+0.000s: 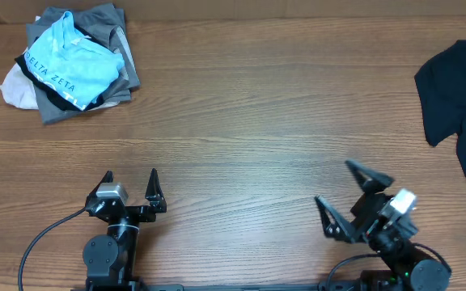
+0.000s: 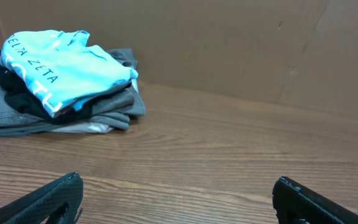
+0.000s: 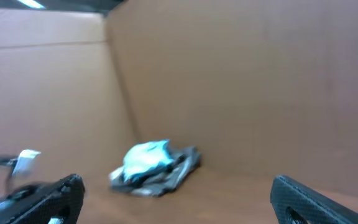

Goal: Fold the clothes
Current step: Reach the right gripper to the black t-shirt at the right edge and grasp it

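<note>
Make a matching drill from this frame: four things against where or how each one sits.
Things
1. black soft-fabric short-sleeved T-shirt
2. light blue shirt lettered "DELTA ZETA"
3. left gripper
4. right gripper

Places or states
A. open and empty, near edge, pointing straight ahead
B. at the right edge of the brown wooden table, partly out of the overhead view
C. on top of the grey and white garment pile, far left
D. open and empty, near edge, turned toward the left

Pairs: 1-B, 2-C, 3-A, 4-D
</note>
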`<state>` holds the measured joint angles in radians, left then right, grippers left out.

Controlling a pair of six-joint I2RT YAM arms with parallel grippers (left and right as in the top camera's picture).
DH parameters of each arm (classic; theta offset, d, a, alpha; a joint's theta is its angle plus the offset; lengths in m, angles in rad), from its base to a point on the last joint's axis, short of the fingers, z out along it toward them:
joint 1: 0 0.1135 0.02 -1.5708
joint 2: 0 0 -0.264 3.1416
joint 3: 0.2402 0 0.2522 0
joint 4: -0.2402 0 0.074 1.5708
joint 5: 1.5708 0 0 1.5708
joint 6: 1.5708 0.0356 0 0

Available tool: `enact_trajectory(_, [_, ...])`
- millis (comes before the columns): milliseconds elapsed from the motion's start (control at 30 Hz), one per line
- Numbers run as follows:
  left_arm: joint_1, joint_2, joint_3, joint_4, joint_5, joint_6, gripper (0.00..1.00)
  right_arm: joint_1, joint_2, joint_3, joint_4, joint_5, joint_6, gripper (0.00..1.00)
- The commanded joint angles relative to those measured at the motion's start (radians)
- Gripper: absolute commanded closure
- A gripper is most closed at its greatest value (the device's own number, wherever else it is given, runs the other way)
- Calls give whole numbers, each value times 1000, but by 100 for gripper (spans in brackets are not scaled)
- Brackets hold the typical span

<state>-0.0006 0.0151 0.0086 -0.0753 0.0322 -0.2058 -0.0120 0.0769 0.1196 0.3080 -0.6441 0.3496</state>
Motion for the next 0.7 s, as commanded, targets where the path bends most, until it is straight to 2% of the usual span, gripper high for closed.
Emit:
enact_trajectory(0, [-6, -11, -4, -1, 1, 19, 0, -3, 120, 170, -69, 177, -133, 0])
enact_trajectory(100, [-6, -11, -4, -1, 1, 19, 0, -4, 316, 352, -211, 295, -252, 0])
enact_trajectory(233, [-6, -11, -4, -1, 1, 19, 0, -35, 605, 595, -402, 427, -303, 0])
enact_trajectory(267, [-6, -11, -4, 0, 1, 19, 0, -53, 696, 670, -460, 436, -303, 0])
enact_trajectory(300, [-6, -11, -4, -1, 1, 19, 0, -92, 862, 799, -552, 430, -302, 0])
enact_trajectory(500, [-6, -11, -4, 0, 1, 19, 0, -229, 1381, 1271, -962, 418, -302, 0])
enact_trajectory(567, [-6, -11, -4, -1, 1, 19, 0, -261, 1520, 1416, -1112, 419, -302, 0])
enact_trajectory(667, [-6, -11, -4, -1, 1, 19, 0, -299, 1658, 1534, -1209, 435, -302, 0])
